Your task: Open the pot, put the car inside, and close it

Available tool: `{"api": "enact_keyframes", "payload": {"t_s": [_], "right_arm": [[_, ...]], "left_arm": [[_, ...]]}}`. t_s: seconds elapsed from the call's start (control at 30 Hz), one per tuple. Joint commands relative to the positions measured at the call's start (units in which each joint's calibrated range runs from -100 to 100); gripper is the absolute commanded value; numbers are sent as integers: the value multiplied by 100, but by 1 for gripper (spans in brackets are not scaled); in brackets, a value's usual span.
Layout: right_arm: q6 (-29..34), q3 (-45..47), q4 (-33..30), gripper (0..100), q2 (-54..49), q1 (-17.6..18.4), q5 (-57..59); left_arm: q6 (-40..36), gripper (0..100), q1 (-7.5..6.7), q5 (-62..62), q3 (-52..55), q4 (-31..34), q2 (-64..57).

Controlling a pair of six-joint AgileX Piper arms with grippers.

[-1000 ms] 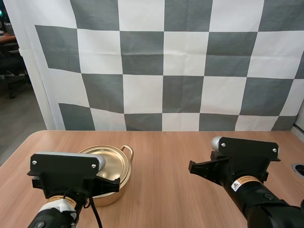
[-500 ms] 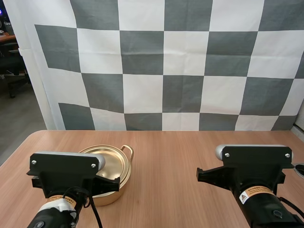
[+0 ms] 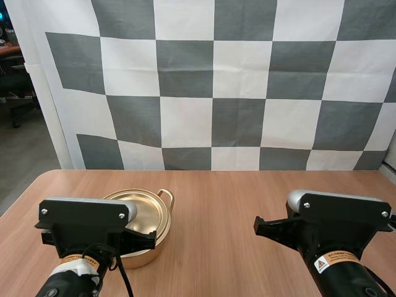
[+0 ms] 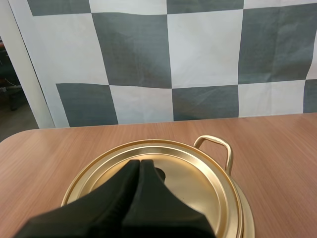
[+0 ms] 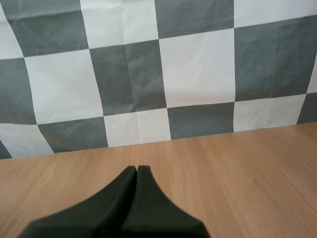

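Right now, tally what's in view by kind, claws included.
Pot: 1, gold pot on the table
Lid: 1, gold lid sitting on the pot
Claw: 2, left claw shut over the lid, right claw shut over bare table
Total: 4
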Motion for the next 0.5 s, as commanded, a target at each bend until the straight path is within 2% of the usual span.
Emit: {"api": "enact_keyframes", "payload": {"t_s": [0.0,0.47], "right_arm": [[-1,18,23,0,0,4,376],[-1,18,45,0,0,4,376]], "left_arm": [[0,0,3,-1,0,-3,0],[0,0,3,-1,0,-3,0]]}}
